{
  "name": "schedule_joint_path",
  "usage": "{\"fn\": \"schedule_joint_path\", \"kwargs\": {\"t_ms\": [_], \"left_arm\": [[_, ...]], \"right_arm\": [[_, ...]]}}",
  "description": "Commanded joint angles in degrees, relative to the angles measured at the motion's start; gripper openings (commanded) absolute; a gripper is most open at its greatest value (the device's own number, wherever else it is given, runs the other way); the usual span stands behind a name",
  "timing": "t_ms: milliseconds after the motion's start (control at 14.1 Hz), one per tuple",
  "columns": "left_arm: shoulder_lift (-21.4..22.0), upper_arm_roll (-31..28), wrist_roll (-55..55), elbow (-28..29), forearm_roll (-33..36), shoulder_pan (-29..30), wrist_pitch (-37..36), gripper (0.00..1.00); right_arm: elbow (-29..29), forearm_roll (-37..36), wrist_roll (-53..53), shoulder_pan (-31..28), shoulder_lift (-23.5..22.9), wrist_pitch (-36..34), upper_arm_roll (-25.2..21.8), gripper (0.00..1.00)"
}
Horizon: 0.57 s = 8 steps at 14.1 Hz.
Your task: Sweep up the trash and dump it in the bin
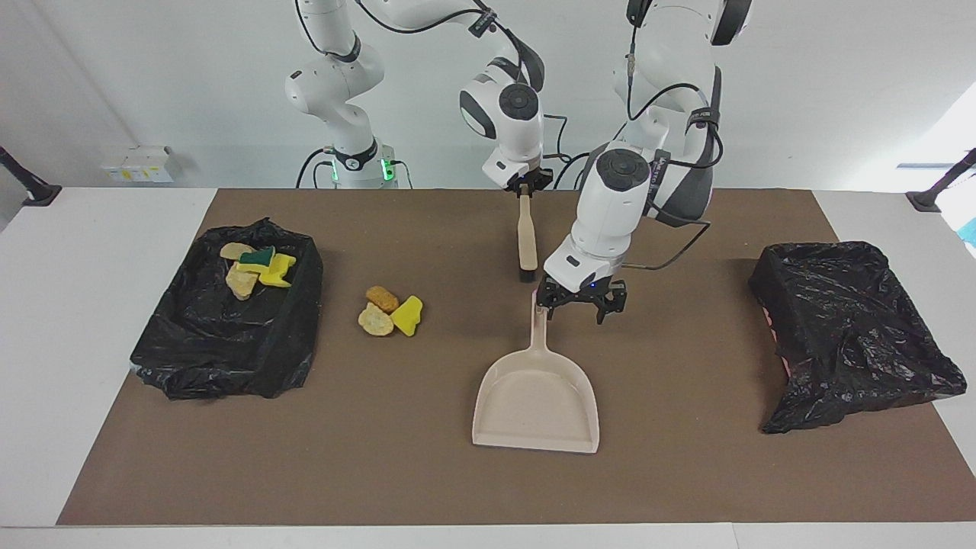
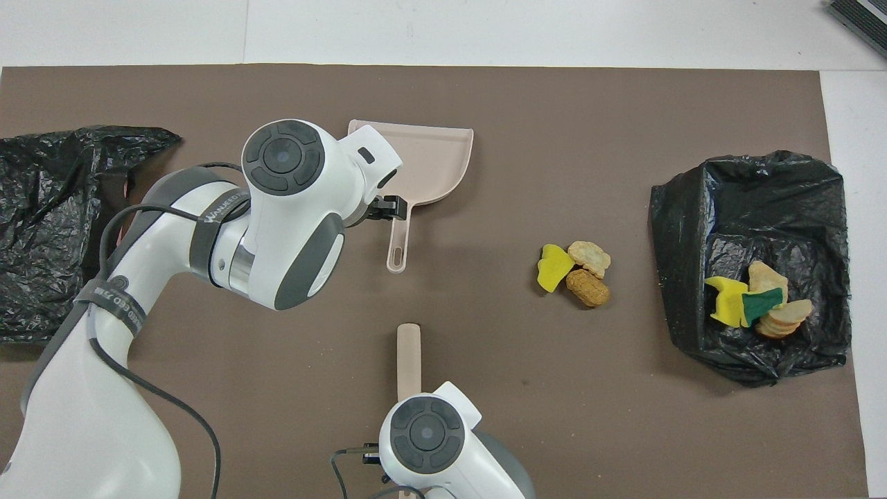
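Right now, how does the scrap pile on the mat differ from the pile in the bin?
The loose pile lies on the brown mat between dustpan and bin; the binned pile sits inside the black-lined bin at the right arm's end. The loose pile shows three scraps: yellow, tan, orange-brown. The binned pile looks larger and includes a green-layered piece. Both are tight clusters of mixed scraps, untouched by either gripper.
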<state>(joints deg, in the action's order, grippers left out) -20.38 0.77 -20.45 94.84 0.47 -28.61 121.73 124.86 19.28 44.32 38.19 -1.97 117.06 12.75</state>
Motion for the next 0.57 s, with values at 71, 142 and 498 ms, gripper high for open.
{"fn": "schedule_joint_path", "kwargs": {"t_ms": [71,142,498], "left_arm": [[-1.85,-0.95,-1.17,-0.71,1.63,-2.77,1.23,1.0],[-2.38,-0.95,-2.13,-0.62,1.63,-3.47,1.32,1.0],[-6.69,-0.95,-10.3,-1.06,4.45,-7.25,3.87,1.0]], "right_arm": [[1.44,-4.5,-3.35,-8.46,9.51,-12.35,0.26,0.0],[1.44,-7.73,-4.23,-10.74,10.92,-15.42,0.26,0.0],[1.53,-22.07,-10.89,-19.97,11.2,-17.57,0.44,0.0]]}}
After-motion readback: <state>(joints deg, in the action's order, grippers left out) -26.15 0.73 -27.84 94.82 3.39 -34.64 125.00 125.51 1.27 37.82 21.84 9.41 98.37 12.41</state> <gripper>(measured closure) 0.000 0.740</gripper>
